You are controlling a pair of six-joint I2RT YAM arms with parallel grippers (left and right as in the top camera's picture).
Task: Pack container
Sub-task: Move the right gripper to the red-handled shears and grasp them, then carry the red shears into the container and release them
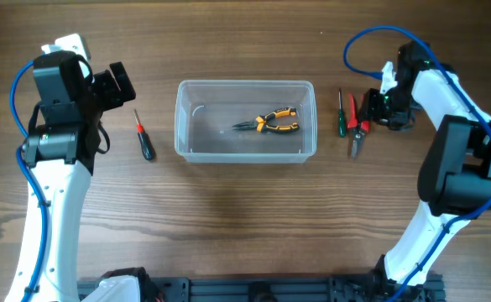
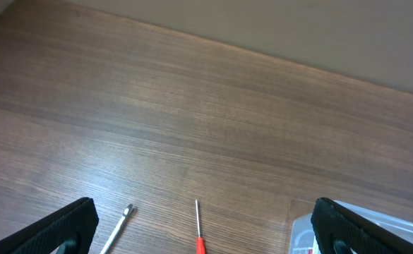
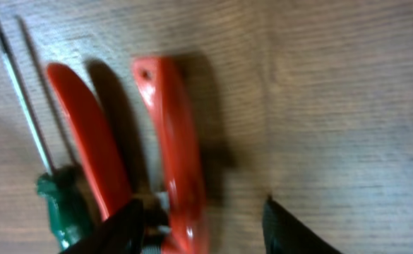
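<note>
The clear plastic container [image 1: 245, 149] stands mid-table with orange-and-black pliers [image 1: 270, 124] inside; its corner also shows in the left wrist view [image 2: 303, 227]. My left gripper [image 1: 117, 84] is open and empty, above and left of a red-and-black screwdriver [image 1: 144, 138], whose shaft lies between the fingers in the left wrist view [image 2: 198, 220]. My right gripper [image 3: 202, 227] is open and low over the red-handled pliers [image 3: 174, 134], with one handle between its fingers. In the overhead view the red pliers [image 1: 356, 126] lie right of the container, beside a green screwdriver [image 1: 342, 116].
The green screwdriver [image 3: 56, 201] lies just left of the red handles in the right wrist view. A thin silver rod [image 2: 120, 227] shows near the left finger in the left wrist view. Blue cables loop from both arms.
</note>
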